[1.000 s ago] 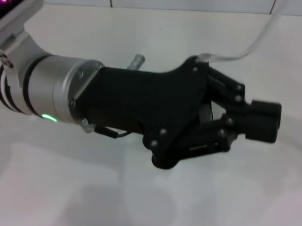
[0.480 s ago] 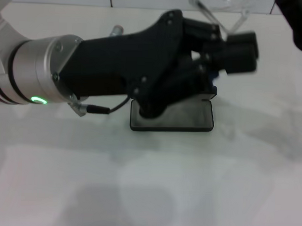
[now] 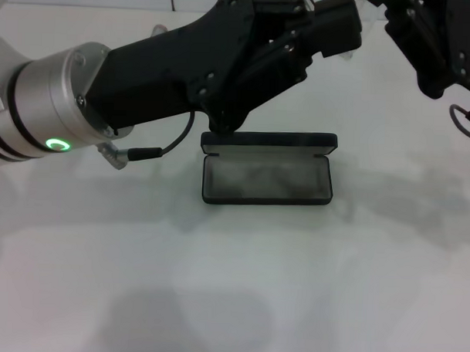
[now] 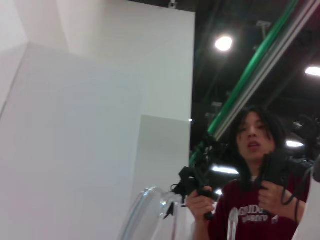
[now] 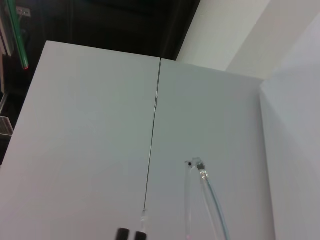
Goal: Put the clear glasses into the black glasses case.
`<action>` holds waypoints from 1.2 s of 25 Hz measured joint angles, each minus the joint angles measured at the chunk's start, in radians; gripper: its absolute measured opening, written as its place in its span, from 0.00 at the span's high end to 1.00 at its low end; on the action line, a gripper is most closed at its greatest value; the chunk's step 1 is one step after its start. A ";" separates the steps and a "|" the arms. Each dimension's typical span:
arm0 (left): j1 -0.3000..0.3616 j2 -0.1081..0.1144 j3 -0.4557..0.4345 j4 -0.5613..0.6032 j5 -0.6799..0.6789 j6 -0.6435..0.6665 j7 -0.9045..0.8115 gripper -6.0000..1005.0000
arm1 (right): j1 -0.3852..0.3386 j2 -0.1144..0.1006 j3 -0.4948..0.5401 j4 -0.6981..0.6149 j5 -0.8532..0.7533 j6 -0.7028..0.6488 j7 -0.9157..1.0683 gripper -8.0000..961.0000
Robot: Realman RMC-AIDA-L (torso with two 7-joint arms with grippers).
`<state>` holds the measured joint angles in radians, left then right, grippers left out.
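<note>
Half a second ago the left gripper [image 3: 329, 26] hung low over the black glasses case [image 3: 266, 179] and hid its back half. It has now lifted away toward the table's [image 3: 231, 299] far edge, so the whole case shows. The case lies open near the middle of the table, its grey-lined tray facing up and its lid standing along the far side. The right gripper [image 3: 434, 44], then only a dark corner at the far right, has come further in and now hangs above the far right part of the table. The left arm reaches in from the left edge and slants up and across. A green ring light [image 3: 58, 144] glows on its silver wrist, and the black hand points toward the far edge, well above the case. The head view does not show whether either gripper is spread or pinching anything. The clear glasses [image 4: 150, 212] are not in the case. Curved transparent parts of them show close in the left wrist view, and a clear temple arm shows in the right wrist view, so they are up by the grippers. There is one case, one pair of glasses and two grippers.
</note>
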<state>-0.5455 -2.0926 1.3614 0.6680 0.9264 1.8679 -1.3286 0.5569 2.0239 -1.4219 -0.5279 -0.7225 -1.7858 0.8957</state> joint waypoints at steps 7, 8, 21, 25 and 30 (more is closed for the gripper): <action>0.005 0.000 -0.001 -0.001 -0.001 -0.020 0.005 0.93 | 0.003 0.000 -0.026 0.000 0.000 0.020 0.002 0.94; 0.006 0.000 -0.001 -0.001 -0.002 -0.023 0.008 0.93 | 0.005 0.000 -0.030 0.000 0.000 0.023 0.002 0.94; 0.008 0.000 -0.001 -0.002 -0.026 -0.046 0.023 0.92 | 0.014 -0.001 -0.066 0.001 -0.011 0.051 0.006 0.94; 0.009 0.000 -0.001 -0.004 -0.026 -0.048 0.026 0.92 | 0.015 0.000 -0.069 0.000 -0.011 0.054 0.004 0.94; 0.009 0.000 -0.002 -0.010 -0.029 -0.050 0.027 0.92 | 0.015 0.001 -0.071 0.000 -0.011 0.054 0.007 0.94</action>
<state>-0.5368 -2.0922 1.3598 0.6583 0.8975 1.8177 -1.3015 0.5723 2.0245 -1.4931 -0.5274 -0.7335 -1.7321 0.9024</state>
